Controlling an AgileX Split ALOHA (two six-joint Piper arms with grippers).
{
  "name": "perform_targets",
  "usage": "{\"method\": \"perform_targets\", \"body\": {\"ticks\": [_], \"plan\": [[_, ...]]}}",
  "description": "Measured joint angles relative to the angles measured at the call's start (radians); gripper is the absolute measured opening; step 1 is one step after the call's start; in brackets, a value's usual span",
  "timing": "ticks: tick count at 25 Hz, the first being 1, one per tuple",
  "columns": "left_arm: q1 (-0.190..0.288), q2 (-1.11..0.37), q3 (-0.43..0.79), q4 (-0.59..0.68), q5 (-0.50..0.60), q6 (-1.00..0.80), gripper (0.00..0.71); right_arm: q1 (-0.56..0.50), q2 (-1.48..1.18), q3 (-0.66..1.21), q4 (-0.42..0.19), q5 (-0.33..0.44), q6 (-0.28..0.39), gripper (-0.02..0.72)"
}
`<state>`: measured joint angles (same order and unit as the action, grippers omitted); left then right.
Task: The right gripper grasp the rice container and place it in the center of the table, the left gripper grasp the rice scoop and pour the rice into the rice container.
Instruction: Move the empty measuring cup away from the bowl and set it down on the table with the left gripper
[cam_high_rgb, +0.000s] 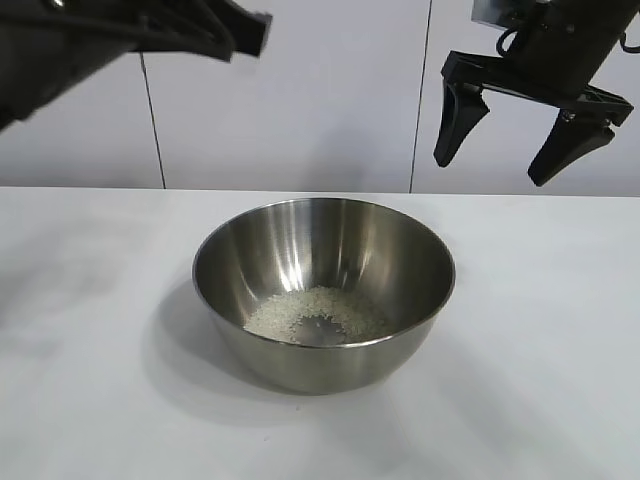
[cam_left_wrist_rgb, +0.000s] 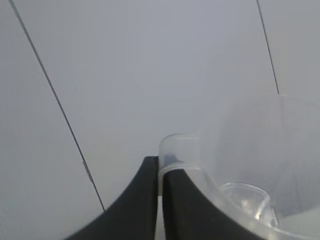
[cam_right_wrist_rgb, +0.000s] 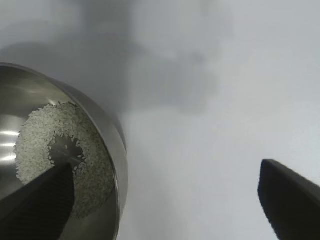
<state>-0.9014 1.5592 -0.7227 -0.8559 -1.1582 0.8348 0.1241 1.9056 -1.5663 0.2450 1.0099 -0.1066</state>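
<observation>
The rice container (cam_high_rgb: 300, 365), a shiny steel bowl, stands in the middle of the white table (cam_high_rgb: 540, 350). A thin layer of rice (cam_high_rgb: 315, 315) lies on its bottom. My left gripper (cam_high_rgb: 245, 35) hangs high at the upper left, above the bowl and nearer the camera. In the left wrist view this gripper (cam_left_wrist_rgb: 160, 167) is shut on the handle of the clear plastic rice scoop (cam_left_wrist_rgb: 250, 150), and no grains show in the scoop. My right gripper (cam_high_rgb: 492, 168) is raised above the bowl's far right side, open and empty. Its wrist view shows the bowl's rim (cam_right_wrist_rgb: 107, 135) and the rice (cam_right_wrist_rgb: 40, 135) below the gripper (cam_right_wrist_rgb: 167, 197).
A pale panelled wall (cam_high_rgb: 330, 90) with dark vertical seams stands behind the table. Bare white tabletop surrounds the bowl on every side.
</observation>
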Motion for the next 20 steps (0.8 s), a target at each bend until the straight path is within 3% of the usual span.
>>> {"method": "perform_targets", "body": {"ticks": [5, 8, 10, 14, 20], "plan": [[0.0, -0.07, 0.131, -0.028, 0.0, -0.097, 0.012, 0.0, 0.0, 0.0, 0.001, -0.003, 0.001, 0.694], [0.028, -0.072, 0.224, -0.037, 0.005, -0.215, 0.012, 0.0, 0.0, 0.0, 0.001, -0.007, 0.001, 0.694], [0.073, -0.072, 0.279, -0.012, 0.007, -0.318, 0.012, 0.0, 0.0, 0.0, 0.002, -0.007, 0.001, 0.694], [0.216, -0.072, 0.371, 0.165, 0.013, -0.483, 0.012, 0.0, 0.0, 0.0, 0.004, -0.008, 0.001, 0.694], [0.403, -0.015, 0.397, 0.463, 0.108, -0.527, 0.012, 0.0, 0.0, 0.0, 0.016, -0.015, 0.001, 0.694]]}}
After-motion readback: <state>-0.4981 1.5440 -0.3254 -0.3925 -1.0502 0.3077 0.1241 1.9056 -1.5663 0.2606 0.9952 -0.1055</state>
